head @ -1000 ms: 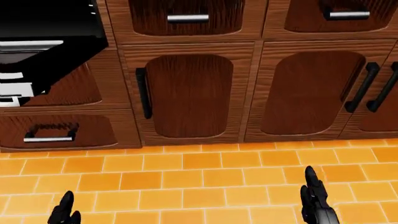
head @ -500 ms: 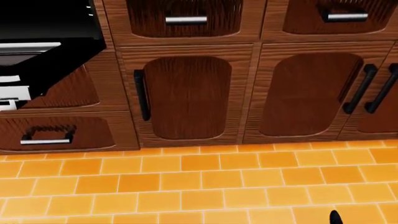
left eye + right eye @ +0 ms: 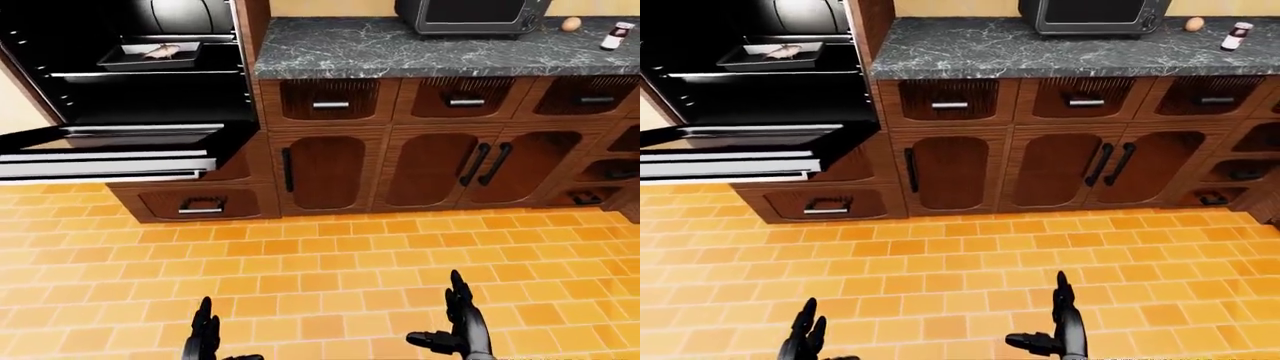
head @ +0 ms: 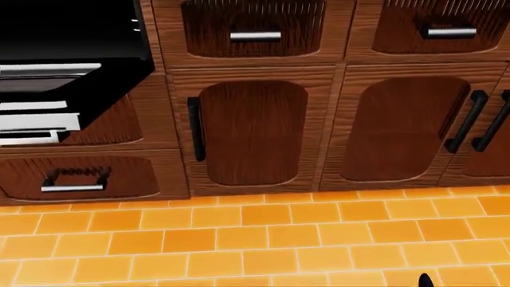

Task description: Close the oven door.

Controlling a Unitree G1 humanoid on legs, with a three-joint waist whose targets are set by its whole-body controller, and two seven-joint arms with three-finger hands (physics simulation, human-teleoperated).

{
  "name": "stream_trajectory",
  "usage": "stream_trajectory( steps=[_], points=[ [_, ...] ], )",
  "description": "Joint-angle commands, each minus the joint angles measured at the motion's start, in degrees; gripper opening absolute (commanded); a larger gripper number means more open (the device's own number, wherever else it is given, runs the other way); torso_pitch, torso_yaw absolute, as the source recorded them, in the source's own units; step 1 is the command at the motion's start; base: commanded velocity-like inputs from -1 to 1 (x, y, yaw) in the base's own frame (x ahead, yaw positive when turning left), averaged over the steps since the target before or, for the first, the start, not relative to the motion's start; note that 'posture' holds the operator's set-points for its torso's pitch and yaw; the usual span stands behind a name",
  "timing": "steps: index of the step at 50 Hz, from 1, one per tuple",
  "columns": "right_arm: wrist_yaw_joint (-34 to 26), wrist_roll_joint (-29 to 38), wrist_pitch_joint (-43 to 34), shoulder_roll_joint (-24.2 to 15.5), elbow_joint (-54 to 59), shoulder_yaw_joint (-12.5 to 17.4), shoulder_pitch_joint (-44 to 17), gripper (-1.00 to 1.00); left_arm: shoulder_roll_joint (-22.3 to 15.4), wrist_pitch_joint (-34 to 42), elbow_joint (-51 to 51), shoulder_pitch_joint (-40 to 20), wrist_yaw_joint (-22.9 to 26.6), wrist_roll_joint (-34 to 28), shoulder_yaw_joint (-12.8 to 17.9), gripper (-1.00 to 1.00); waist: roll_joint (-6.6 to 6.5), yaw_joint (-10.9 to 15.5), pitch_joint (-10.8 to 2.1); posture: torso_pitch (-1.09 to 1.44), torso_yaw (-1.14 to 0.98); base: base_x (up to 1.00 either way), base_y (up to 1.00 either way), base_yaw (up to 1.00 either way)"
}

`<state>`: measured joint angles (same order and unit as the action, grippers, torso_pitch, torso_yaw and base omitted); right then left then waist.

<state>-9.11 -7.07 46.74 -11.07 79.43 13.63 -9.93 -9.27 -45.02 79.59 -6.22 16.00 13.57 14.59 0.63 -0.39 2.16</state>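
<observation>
In the left-eye view the black oven (image 3: 140, 82) fills the top left. Its door (image 3: 120, 142) hangs open and lies flat, with a silver handle (image 3: 100, 161) along its near edge. A tray (image 3: 160, 54) with food sits on a rack inside. Both hands are low in the view, over the orange floor and far from the door. My left hand (image 3: 206, 339) and my right hand (image 3: 452, 330) have their fingers spread and hold nothing. The head view shows only the door's corner (image 4: 72, 78) and a tip of the right hand (image 4: 426, 280).
Dark wood cabinets (image 3: 325, 169) with black handles run right of the oven under a grey stone counter (image 3: 400, 52). On it stand a small oven (image 3: 470, 15), an egg (image 3: 571, 24) and a bottle (image 3: 617, 34). A drawer (image 3: 200, 204) sits below the oven.
Both hands dropped out of the head view's bottom; only a fingertip of the right one remains. The whole head picture has shifted slightly right and down, so the camera moved.
</observation>
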Motion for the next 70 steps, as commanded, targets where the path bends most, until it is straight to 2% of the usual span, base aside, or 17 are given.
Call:
stream_trajectory(
  steps=[1,7,8,12,18,22,23,25,33,38,39,43,48,52,64,68,70],
  points=[
    [0.17,-0.21,1.62,-0.70,-1.23,0.18,-0.81,1.00,-0.30,-1.42,-1.05,-0.65,0.22,0.03,0.08,1.00,-0.05,-0.03,-0.69,0.00,0.00,0.00,0.23,0.00],
    [0.20,-0.13,1.64,-0.67,-1.24,0.19,-0.82,1.00,-0.21,-1.33,-1.06,-0.63,0.20,-0.15,-0.06,1.00,4.77,-0.17,-1.04,0.00,0.00,0.00,0.23,0.00],
    [0.19,-0.12,1.61,-0.69,-1.24,0.18,-0.84,1.00,-0.23,-1.29,-1.05,-0.64,0.24,-0.13,-0.03,1.00,2.34,-0.67,-1.03,0.00,0.00,0.00,0.23,0.00],
    [0.17,-0.18,1.47,-0.66,-1.28,0.20,-0.83,1.00,-0.17,-1.23,-1.06,-0.69,0.22,-0.24,-0.09,1.00,3.12,-0.51,-1.54,0.00,0.00,0.00,0.23,0.00],
    [0.18,-0.21,1.61,-0.65,-1.24,0.16,-0.68,1.00,-0.22,-1.35,-1.05,-0.60,0.23,-0.31,-0.09,1.00,-0.80,-0.31,-0.86,0.00,0.00,0.00,0.23,0.00],
    [0.21,-0.19,1.55,-0.72,-1.23,0.18,-0.68,1.00,-0.15,-1.36,-1.06,-0.55,0.19,-0.38,-0.15,1.00,-7.47,0.11,-2.14,0.00,0.00,0.00,0.23,0.00],
    [0.19,-0.22,1.49,-0.69,-1.24,0.19,-0.72,1.00,-0.13,-1.35,-1.07,-0.55,0.19,-0.40,-0.16,1.00,-3.75,0.43,-1.22,0.00,0.00,0.00,0.24,0.00],
    [0.22,-0.18,1.48,-0.65,-1.23,0.18,-0.71,1.00,-0.13,-1.31,-1.04,-0.52,0.19,-0.38,-0.13,1.00,-4.17,0.64,-1.13,0.00,0.00,0.00,0.23,0.00],
    [0.19,-0.16,1.31,-0.59,-1.23,0.17,-0.68,1.00,-0.24,-1.19,-1.02,-0.52,0.29,-0.42,-0.09,1.00,0.13,0.22,-0.74,0.00,0.00,0.00,0.23,0.00],
    [0.05,-0.20,1.24,-0.60,-1.23,0.16,-0.69,1.00,-0.32,-1.11,-1.03,-0.58,0.34,-0.39,0.01,1.00,5.58,-0.09,-1.58,0.00,0.00,0.00,0.23,0.00],
    [0.04,-0.20,1.23,-0.57,-1.23,0.16,-0.67,1.00,-0.30,-1.12,-1.03,-0.57,0.33,-0.42,-0.02,1.00,2.52,-0.54,-0.99,0.00,0.00,0.00,0.23,0.00],
    [0.00,-0.16,1.24,-0.49,-1.21,0.13,-0.55,1.00,-0.27,-0.99,-0.97,-0.49,0.42,-0.42,0.03,1.00,2.88,-0.58,-1.59,0.00,0.00,0.00,0.23,0.00],
    [-0.13,-0.19,1.06,-0.49,-1.22,0.15,-0.60,1.00,-0.15,-0.97,-1.03,-0.42,0.23,-0.53,-0.04,1.00,-0.09,-0.34,-0.69,0.00,0.00,0.00,0.23,0.00],
    [-0.22,-0.26,0.98,-0.46,-1.25,0.15,-0.64,1.00,-0.31,-0.79,-1.07,-0.54,0.46,-0.17,0.16,1.00,-6.31,-0.13,-1.72,0.00,0.00,0.00,0.23,0.00],
    [0.24,0.51,-0.30,-0.54,-1.08,0.10,-0.07,1.00,-0.25,0.57,-0.71,0.66,0.34,-0.80,0.48,1.00,0.48,0.09,-0.69,0.00,0.00,0.00,0.23,0.00],
    [0.35,0.64,-0.27,-0.58,-1.03,0.14,0.19,1.00,-0.33,0.45,-0.68,0.89,0.17,-0.77,0.67,1.00,4.63,-0.10,-1.15,0.00,0.00,0.00,0.23,0.00],
    [0.26,0.59,-0.34,-0.58,-1.06,0.19,0.12,1.00,-0.32,0.42,-0.72,0.84,0.10,-0.78,0.67,1.00,2.87,-0.61,-1.00,0.00,0.00,0.00,0.23,0.00]
  ],
)
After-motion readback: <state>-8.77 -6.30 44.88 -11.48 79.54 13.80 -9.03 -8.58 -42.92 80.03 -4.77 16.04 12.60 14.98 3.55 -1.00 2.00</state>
